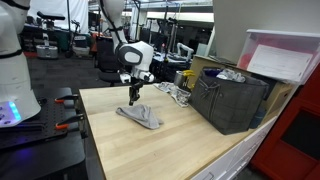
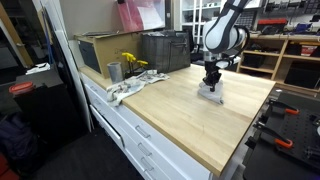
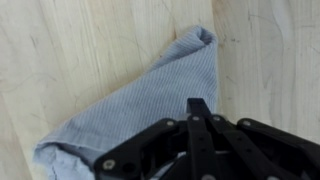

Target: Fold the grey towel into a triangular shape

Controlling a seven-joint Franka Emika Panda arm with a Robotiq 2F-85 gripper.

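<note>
The grey towel (image 3: 140, 95) lies on the light wooden table (image 1: 150, 150), bunched into a rough triangle with one pointed corner away from the wrist camera. It shows in both exterior views (image 1: 142, 117) (image 2: 210, 95). My gripper (image 3: 200, 104) hangs straight down just over the towel, its two black fingers pressed together at the towel's edge. It looks shut on the cloth there. The gripper also shows in both exterior views (image 1: 131, 98) (image 2: 211, 82). The part of the towel under the fingers is hidden.
A dark tote bag (image 1: 232, 100) stands at the back of the table, with a cardboard box (image 2: 95, 50) and clutter (image 2: 128, 68) beside it. Another cloth (image 2: 128, 88) hangs near the table edge. Clamps (image 2: 285, 140) sit at the table's end.
</note>
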